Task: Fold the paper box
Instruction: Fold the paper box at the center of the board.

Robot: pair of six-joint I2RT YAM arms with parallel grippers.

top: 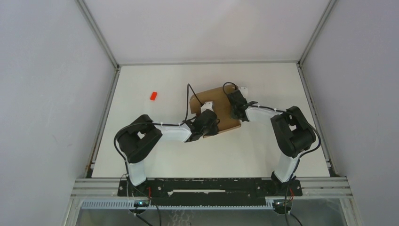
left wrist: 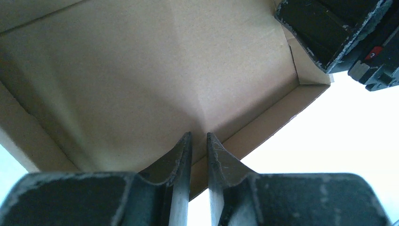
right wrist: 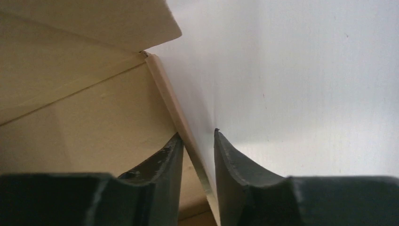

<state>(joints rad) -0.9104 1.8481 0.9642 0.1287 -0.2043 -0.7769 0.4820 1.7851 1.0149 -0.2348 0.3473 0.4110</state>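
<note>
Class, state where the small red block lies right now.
Top view: the red block lies on the table, left of the paper box, apart from it.

A robotics lab's test cell: 2 arms [top: 141, 141] bolted to a black rail [top: 211, 186] at the near edge of a white table [top: 211, 157], aluminium frame posts [top: 99, 34] rising from its far corners, plain grey walls [top: 42, 94] closing it in, a brown paper box [top: 217, 97] near its middle.

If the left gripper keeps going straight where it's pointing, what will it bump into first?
Most likely the plain brown cardboard box. The left gripper has its fingers pointing at the box's inner panel, just ahead. How close it is, is hard to judge.
</note>
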